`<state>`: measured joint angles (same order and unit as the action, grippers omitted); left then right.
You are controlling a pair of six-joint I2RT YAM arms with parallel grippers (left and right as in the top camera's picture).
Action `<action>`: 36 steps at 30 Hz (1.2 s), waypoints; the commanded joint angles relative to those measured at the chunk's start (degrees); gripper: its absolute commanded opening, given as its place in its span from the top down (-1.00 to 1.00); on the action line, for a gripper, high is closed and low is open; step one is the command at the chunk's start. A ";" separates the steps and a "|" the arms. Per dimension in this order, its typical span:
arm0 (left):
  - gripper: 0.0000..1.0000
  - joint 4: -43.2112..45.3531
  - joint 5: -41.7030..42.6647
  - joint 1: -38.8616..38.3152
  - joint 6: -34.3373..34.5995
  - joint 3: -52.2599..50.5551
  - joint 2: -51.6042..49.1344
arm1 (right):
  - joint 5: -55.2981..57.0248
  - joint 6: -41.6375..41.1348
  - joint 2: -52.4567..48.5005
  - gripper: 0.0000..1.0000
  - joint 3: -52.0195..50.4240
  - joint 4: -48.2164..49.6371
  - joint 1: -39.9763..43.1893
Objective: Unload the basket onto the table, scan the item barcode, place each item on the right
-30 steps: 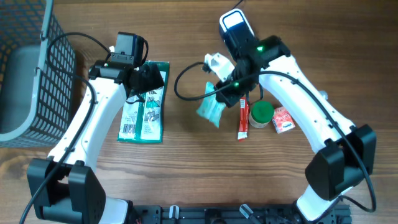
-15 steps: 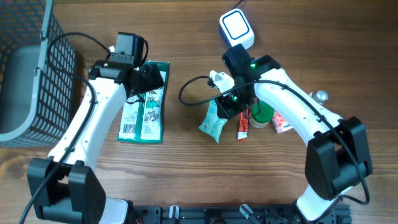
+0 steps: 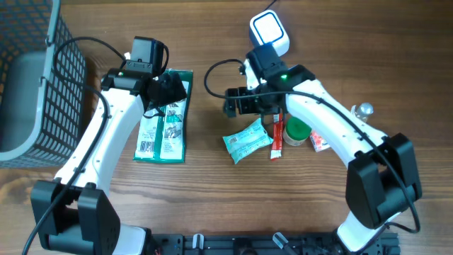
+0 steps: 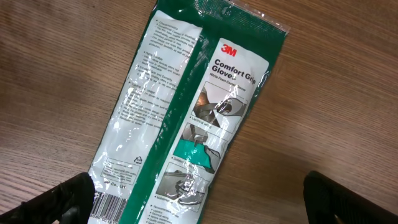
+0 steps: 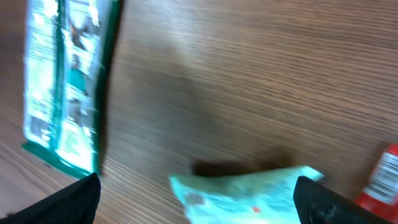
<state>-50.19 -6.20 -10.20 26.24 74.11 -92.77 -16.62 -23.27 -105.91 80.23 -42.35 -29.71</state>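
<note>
Nearest me, the crinkly teal foil pouch (image 3: 248,139) lies flat on the wood-grain bench (image 3: 212,184), beside a slim red tube (image 3: 276,138). Just beyond it my right pincer (image 3: 232,103) hangs spread wide, holding nothing. My left pincer (image 3: 168,90) is spread over a glossy green-and-white glove packet (image 4: 186,112). Farthest sits the rounded white scanner (image 3: 269,30).

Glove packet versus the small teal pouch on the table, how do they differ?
The glove packet is long, flat, dark green and white; the teal pouch is shorter and pale. The glove packet lies by itself; the teal pouch slants beside a red tube. Both rest on the table, neither gripped.
</note>
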 commanded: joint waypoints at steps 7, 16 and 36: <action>-1.00 -0.04 -0.79 0.09 -0.31 0.04 -0.22 | 10.05 -17.86 -4.66 0.91 -0.11 2.89 -7.04; -1.00 -0.04 -0.79 0.09 -0.31 0.04 -0.22 | 10.88 -18.67 -9.05 0.88 -0.11 -1.55 -8.85; -1.00 -0.04 -0.79 0.09 -0.31 0.04 -0.22 | 6.54 -3.91 -9.05 0.60 -0.11 -16.00 -8.92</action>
<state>-50.19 -6.20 -10.22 26.24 74.11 -92.77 -7.05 -28.16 -114.17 80.23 -60.49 -38.54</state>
